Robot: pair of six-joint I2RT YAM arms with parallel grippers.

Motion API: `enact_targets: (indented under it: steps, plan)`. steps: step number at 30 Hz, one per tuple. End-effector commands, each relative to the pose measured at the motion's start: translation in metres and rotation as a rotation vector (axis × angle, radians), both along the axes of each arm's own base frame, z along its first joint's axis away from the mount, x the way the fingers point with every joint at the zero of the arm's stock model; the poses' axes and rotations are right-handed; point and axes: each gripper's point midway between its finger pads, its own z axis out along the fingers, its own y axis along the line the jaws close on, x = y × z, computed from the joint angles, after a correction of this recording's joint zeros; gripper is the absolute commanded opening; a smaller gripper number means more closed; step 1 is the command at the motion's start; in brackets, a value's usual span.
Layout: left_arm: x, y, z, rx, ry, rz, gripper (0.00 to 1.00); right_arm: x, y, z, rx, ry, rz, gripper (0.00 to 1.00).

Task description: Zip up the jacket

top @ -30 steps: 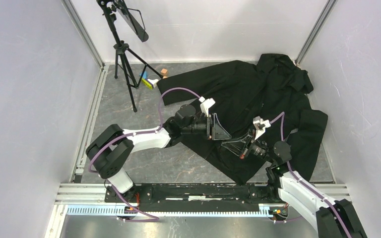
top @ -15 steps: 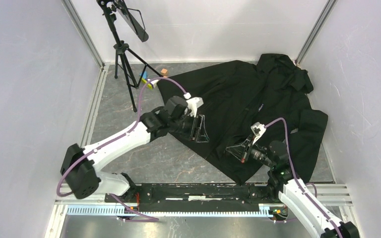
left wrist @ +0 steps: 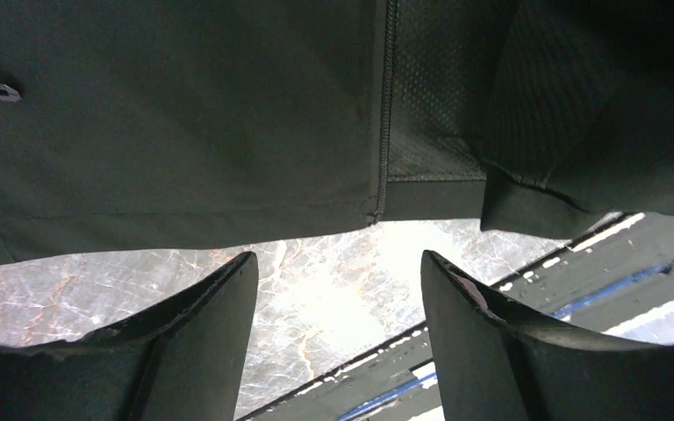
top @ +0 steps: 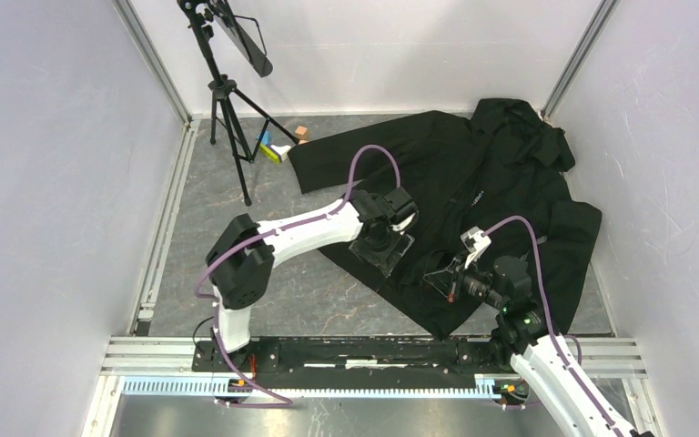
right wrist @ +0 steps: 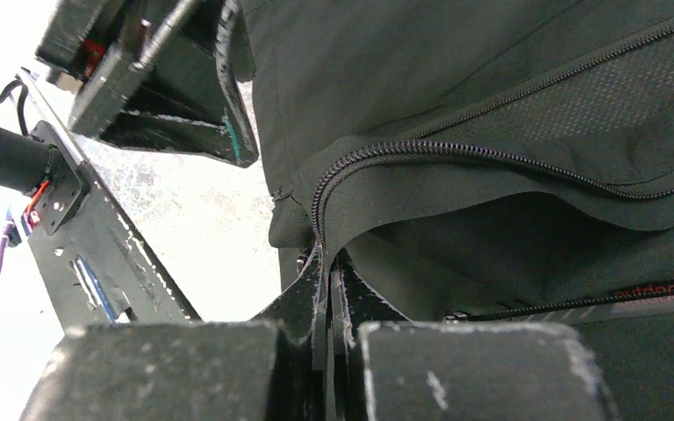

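Jacket point(top: 510, 155), one, tripod point(top: 227, 102), one, right jaws pinching it, left jaws apart.

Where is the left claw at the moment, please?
In the top view the left claw hovers open mid-table over the bottom hem of the jacket, by the zipper end, just left of the right claw.

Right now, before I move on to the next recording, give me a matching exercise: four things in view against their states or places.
Things:
1. large black hooded fabric jacket
2. left gripper
3. right gripper
4. black metal tripod

States or places:
A. fingers shut on the jacket's zipper edge
B. standing at the far left
C. spread on the grey marbled table
D. fingers open by the jacket's hem

Pairs: 1-C, 2-D, 3-A, 4-B
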Motion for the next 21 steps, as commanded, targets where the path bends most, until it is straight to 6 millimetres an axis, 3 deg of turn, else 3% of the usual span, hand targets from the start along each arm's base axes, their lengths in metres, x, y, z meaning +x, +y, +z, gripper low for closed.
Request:
enact_targets:
  steps: [1, 13, 18, 21]
  plan:
    - [0.017, -0.003, 0.0, 0.106, -0.112, -0.031, 0.75, 0.006, -0.007, 0.008, -0.034, -0.03, -0.04, 0.0]
    - [0.037, -0.021, -0.033, 0.189, -0.162, -0.017, 0.74, 0.006, -0.005, 0.01, -0.015, -0.026, -0.034, 0.0]
    - [0.036, -0.029, -0.05, 0.184, -0.129, -0.033, 0.74, 0.006, -0.005, 0.008, -0.015, -0.019, -0.033, 0.0]
    - [0.039, -0.028, -0.059, 0.186, -0.106, -0.031, 0.65, 0.006, -0.004, 0.009, -0.018, -0.017, -0.031, 0.0]
